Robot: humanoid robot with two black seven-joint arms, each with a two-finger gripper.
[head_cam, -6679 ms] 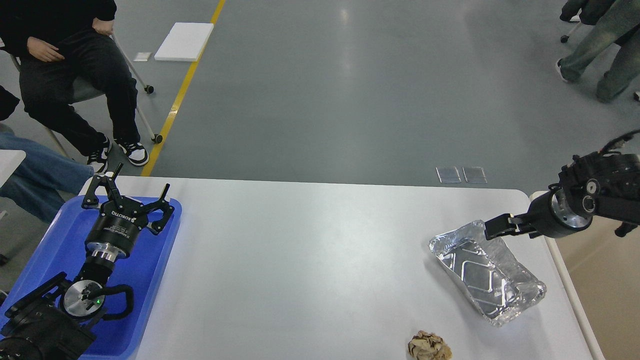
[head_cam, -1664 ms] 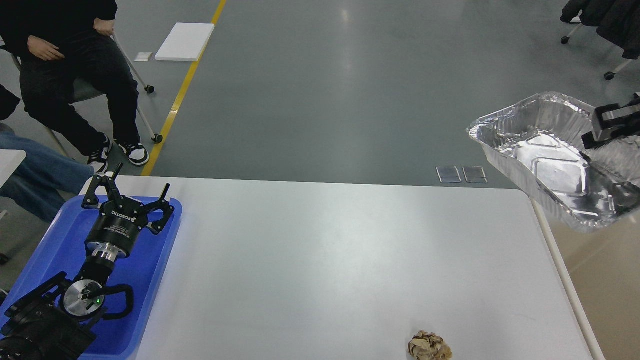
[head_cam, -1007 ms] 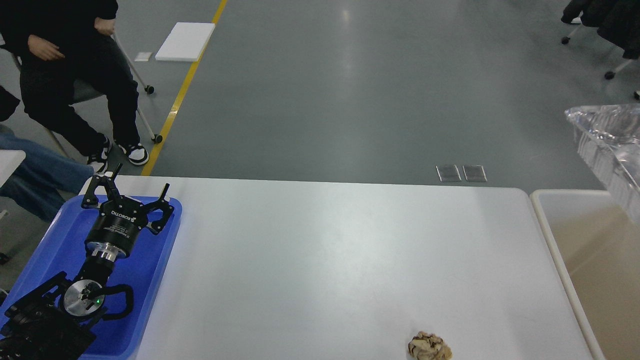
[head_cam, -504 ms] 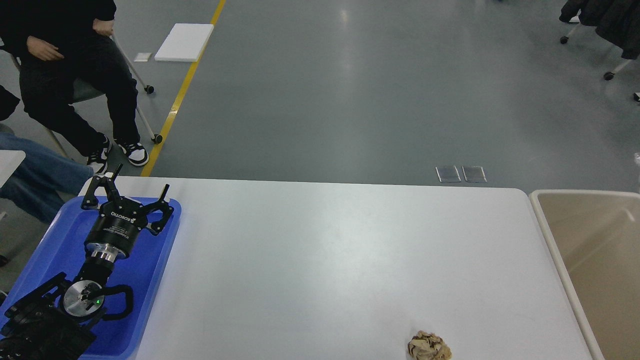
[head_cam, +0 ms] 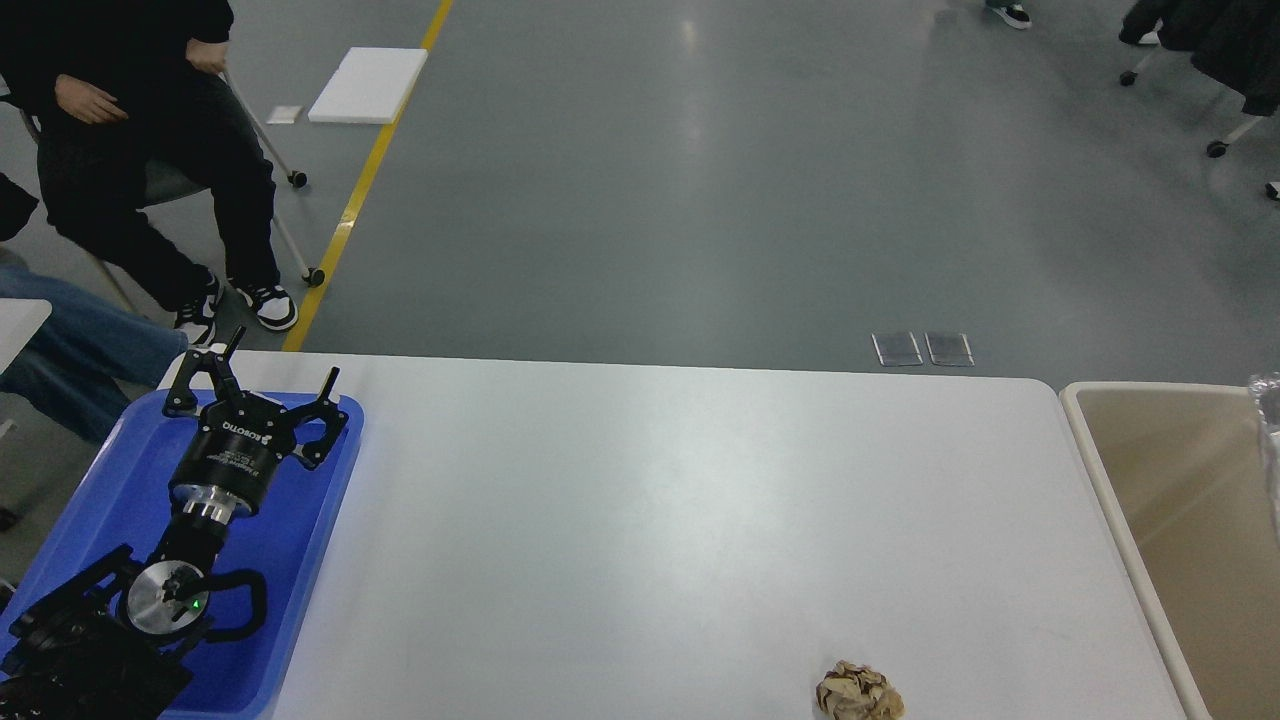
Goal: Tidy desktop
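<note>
1. Desktop (head_cam: pixel 640 520): white tabletop with rounded corners, filling the middle and lower part of the head view; almost all of its surface is bare.
2. Crumpled brown paper ball (head_cam: pixel 859 694): the only loose item lying on the desktop, close to the near edge, right of centre, well apart from both containers. Judged to be the main work left.
3. Blue tray (head_cam: pixel 300 560): resting at the left end of the desktop; no loose item can be made out in it, though the arm hides part of its floor.
4. Left gripper (head_cam: pixel 262 385): poised over the far part of the blue tray, its two fingers spread wide apart and holding nothing.
5. Beige bin (head_cam: pixel 1090 440): open-topped, standing just beside the right end of the desktop; the visible part of its interior shows only bare floor.
6. Foil edge (head_cam: pixel 1268 400): a sliver of crinkled silver material at the right frame border, above the bin area; it is held over the bin, not yet inside it.
7. Right gripper: out of frame, so its state is unknown.
8. Progress, as a judgement: tidying appears nearly complete; the paper ball has yet to be removed, probably to the bin, which lies nearer to it than the tray.
</note>
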